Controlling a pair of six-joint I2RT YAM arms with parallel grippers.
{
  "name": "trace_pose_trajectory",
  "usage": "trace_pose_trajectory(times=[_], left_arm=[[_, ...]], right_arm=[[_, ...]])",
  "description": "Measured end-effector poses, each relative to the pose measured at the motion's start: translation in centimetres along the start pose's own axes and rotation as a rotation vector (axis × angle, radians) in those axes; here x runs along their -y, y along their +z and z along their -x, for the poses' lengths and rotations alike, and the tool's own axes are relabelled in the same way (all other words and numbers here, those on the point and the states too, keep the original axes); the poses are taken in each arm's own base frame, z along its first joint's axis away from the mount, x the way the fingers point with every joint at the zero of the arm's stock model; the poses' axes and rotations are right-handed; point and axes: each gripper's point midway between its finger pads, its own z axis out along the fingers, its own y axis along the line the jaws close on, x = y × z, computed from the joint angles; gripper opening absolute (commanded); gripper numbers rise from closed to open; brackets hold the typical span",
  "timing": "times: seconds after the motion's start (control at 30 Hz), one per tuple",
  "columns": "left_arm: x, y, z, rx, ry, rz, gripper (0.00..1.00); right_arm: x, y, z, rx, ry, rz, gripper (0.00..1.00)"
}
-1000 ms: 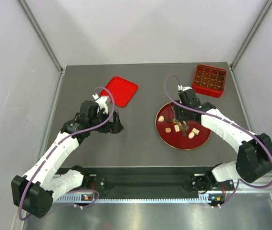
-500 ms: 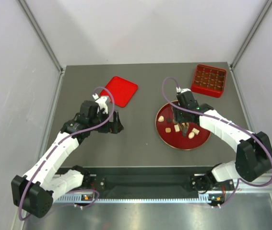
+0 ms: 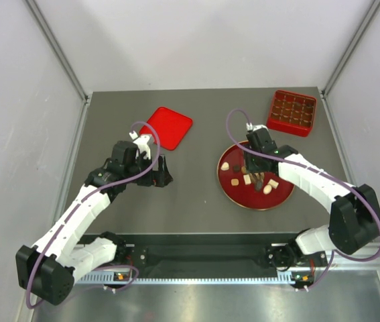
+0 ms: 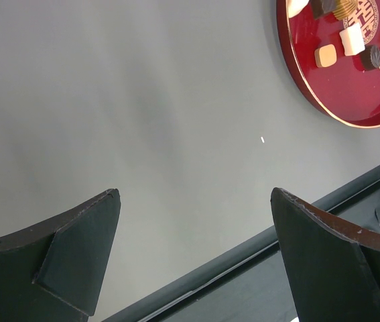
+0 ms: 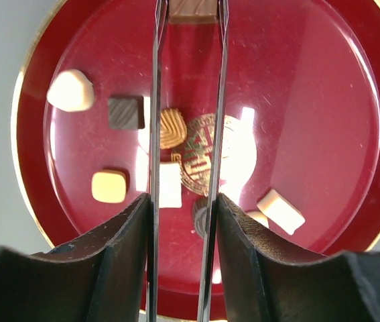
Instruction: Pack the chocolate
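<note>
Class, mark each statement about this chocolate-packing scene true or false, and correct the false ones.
1. The left tool is open and empty. True.
2. The red box is covered by its lid. False: it stands open, and the red lid lies apart, to its left.
3. The right tool grips metal tongs. True.
4. The chocolate pieces sit inside the red box. False: they lie on the red plate.
</note>
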Motion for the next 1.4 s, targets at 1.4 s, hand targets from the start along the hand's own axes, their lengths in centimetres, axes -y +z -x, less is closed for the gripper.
trace_pose_trajectory(times=[1.4], left_arm=[[0.1, 0.0, 0.0, -0.002, 0.001, -0.005, 0.99]], right_arm=[[8.4, -5.2, 11.2, 0.12, 0.191, -0.141, 0.39]])
